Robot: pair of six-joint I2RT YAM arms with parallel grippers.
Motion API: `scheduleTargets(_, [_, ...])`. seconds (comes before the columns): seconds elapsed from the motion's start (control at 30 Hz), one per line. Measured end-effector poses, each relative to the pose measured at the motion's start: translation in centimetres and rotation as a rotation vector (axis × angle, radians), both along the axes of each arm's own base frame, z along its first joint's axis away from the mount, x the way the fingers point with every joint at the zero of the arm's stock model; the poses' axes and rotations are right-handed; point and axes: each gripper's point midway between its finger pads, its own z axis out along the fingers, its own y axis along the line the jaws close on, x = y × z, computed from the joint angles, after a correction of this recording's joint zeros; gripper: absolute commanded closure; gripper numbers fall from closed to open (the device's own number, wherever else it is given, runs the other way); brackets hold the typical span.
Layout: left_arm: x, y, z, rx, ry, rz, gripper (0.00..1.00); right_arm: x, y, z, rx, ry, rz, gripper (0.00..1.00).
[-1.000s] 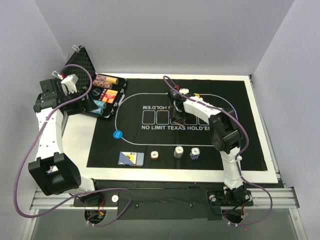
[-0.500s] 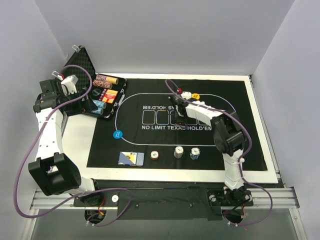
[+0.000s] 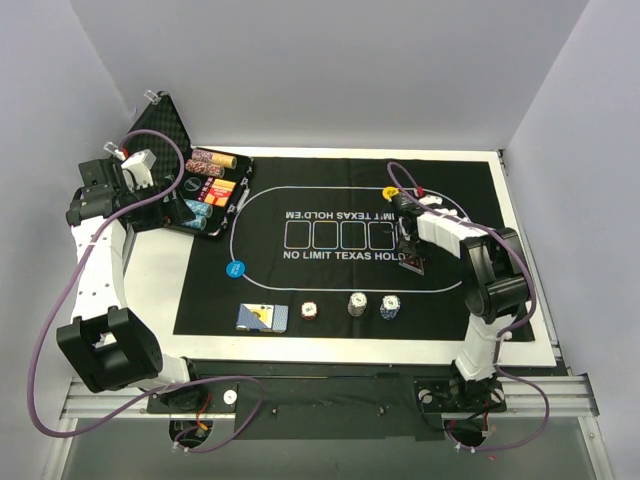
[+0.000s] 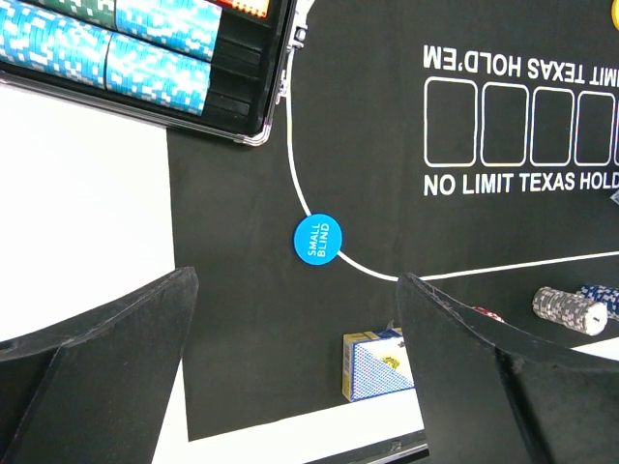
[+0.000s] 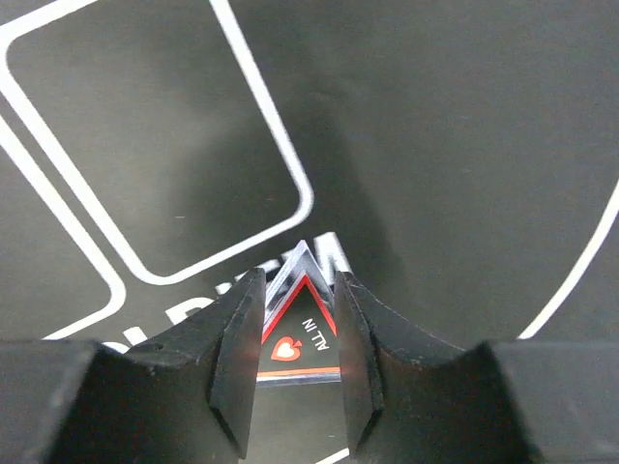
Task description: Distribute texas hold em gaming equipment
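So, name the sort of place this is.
Likely a robot lab cell staged as a poker table: white walls box it in, a metal rail spans the near edge, plus a Texas Hold'em felt mat and open chip case.

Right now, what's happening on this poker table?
The right gripper is low over the felt mat, straddling the red all-in marker; whether it actually grips it is unclear. The left gripper hangs open and empty near the case. A card deck and three chip stacks sit along the mat's near edge.
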Motion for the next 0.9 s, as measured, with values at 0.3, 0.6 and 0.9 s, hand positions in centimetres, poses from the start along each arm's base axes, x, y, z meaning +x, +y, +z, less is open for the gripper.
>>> scheduleTargets(0.3, [-0.2, 0.4, 0.2, 0.012, -0.008, -0.001, 0.05, -4.2, -5.3, 0.1, -0.095, 0.077, -0.103, 0.75])
scheduleTargets(0.6, [-0.2, 0.4, 0.2, 0.012, -0.009, -0.009, 0.05, -7.2, -9.6, 2.5, -0.089, 0.048, -0.24, 0.67])
scheduleTargets(0.9, [-0.2, 0.0, 0.3, -0.002, -0.015, -0.027, 0.05, -5.2, -3.1, 7.0, -0.023, -0.082, -0.03, 0.4])
